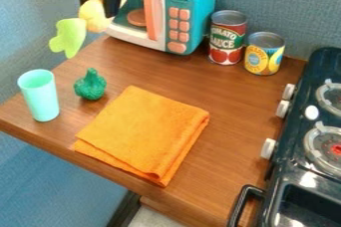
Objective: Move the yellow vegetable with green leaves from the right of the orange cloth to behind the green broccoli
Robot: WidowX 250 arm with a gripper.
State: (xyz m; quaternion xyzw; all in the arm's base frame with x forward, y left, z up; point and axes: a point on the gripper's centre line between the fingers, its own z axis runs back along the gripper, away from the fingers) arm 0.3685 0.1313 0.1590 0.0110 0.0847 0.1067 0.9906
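Note:
At the upper left, in front of the toy microwave, the black gripper (102, 8) hangs with its fingers closed around a toy vegetable (94, 17). The toy has a yellow-orange body and a light green leafy top that points down and left. It is held above the table's back left edge. Below it on the wooden table (233, 106) stand a dark green toy broccoli (90, 85) and, farther left, an upright mint cup (40, 96). A folded orange cloth (143, 131) lies to the right of them.
The teal and white toy microwave (190, 2) stands at the back. Right of it are a red tomato can (227, 38) and a shorter yellow can (263, 54). A dark toy stove (293, 173) with knobs and a handle borders the table's right side.

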